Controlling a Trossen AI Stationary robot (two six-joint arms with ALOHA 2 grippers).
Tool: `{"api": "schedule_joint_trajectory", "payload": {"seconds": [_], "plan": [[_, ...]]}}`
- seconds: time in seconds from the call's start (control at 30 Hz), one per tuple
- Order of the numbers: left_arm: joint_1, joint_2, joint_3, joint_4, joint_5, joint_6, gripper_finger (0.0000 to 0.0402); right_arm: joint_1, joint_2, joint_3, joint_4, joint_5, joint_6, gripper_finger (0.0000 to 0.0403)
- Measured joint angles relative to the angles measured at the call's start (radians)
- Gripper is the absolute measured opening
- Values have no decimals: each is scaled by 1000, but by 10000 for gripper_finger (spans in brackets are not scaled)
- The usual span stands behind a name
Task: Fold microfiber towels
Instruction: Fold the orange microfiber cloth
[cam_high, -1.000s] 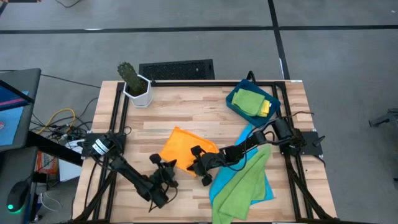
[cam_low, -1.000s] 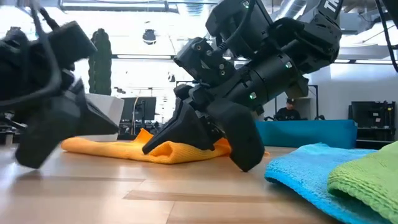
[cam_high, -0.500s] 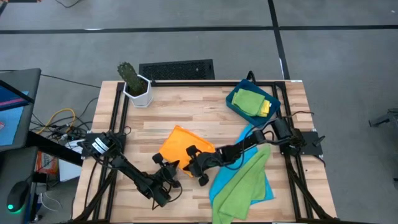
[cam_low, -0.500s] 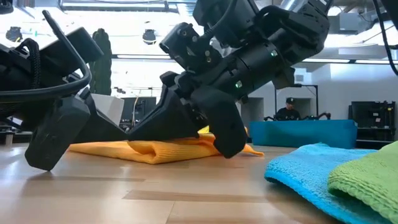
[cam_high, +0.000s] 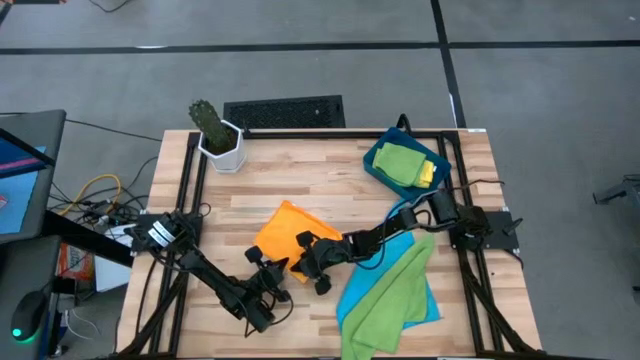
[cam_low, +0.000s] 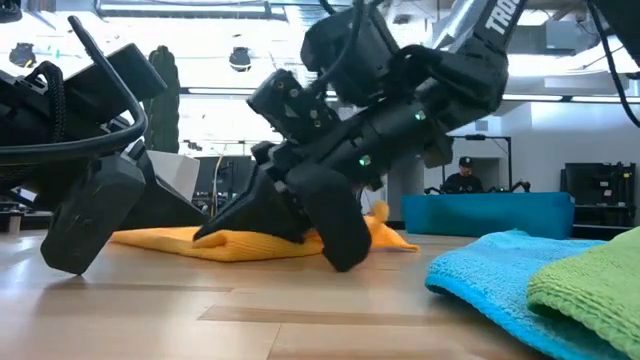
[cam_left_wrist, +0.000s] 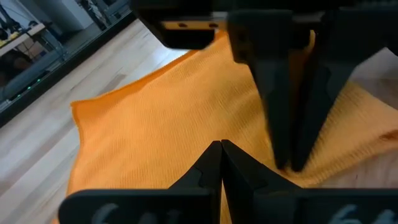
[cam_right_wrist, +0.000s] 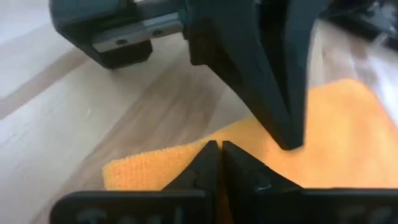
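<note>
We see pale wood bench (cam_high: 300, 180), grey floor around. Left hand (cam_high: 268, 277) clenched empty, right hand (cam_high: 308, 262) nearly closed, both at orange towel (cam_high: 285, 232) edge. Low view alone shows seated person (cam_low: 464, 178) beyond.

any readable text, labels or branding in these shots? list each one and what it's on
"TRO": white capitals, cut off by the frame's top edge, on the right arm's upper link in the low view; the rest of the word is out of frame.
Monitor at the high view's left edge: coloured screen content, no text legible.
No readable text on the orange towel, the other towels, the blue tray or the white plant pot.
</note>
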Motion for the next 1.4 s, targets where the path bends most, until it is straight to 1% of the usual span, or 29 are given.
{"api": "schedule_joint_trajectory", "payload": {"seconds": [0.13, 0.23, 0.37, 0.47, 0.57, 0.67, 0.73, 0.8, 0.83, 0.87, 0.93, 1.0, 1.07, 1.1, 1.2, 1.27, 1.4], "plan": [[0, 0, 1, 0, -1, -2, 0, 3, -6, 6, -12, 9, -14, 83], [0, 0, 1, 0, -1, -1, 0, 9, -33, 3, -24, 12, -33, 116], [0, 1, 1, -1, 0, -1, 0, 11, -113, 4, -66, 15, -61, 165], [0, 1, 1, -1, 0, -2, 0, 10, -183, 4, -134, 16, -76, 188], [0, 1, 1, -2, 5, -2, 0, 10, -277, 3, -268, 16, -78, 195], [1, 1, 1, -3, 18, -1, 0, 17, -388, -8, -478, 16, -51, 189], [1, 1, 1, -5, 25, -6, 0, 27, -454, -55, -598, 16, -6, 181], [1, 1, 1, -5, 26, -6, 0, 46, -517, -134, -664, 20, 45, 172], [1, 1, 1, -5, 25, -6, 0, 62, -545, -183, -655, 34, 69, 167], [1, 1, 1, -5, 25, -7, 0, 81, -563, -237, -609, 63, 89, 163], [1, 1, 0, -4, 20, -7, 0, 123, -565, -342, -468, 146, 96, 155], [2, 1, 0, -6, 14, -16, 0, 159, -522, -416, -294, 236, 71, 149], [2, 1, 0, -5, 6, -21, 0, 180, -478, -447, -179, 298, 44, 145], [2, 1, 0, -6, 7, -22, 0, 184, -455, -446, -163, 321, 40, 144], [3, 1, 0, -6, 26, -22, 0, 187, -418, -449, -214, 326, 59, 143], [3, 1, 0, -7, 47, -22, 0, 196, -418, -446, -240, 320, 85, 146], [3, 1, 0, -7, 51, -27, 0, 226, -448, -447, -277, 319, 77, 152]]}}
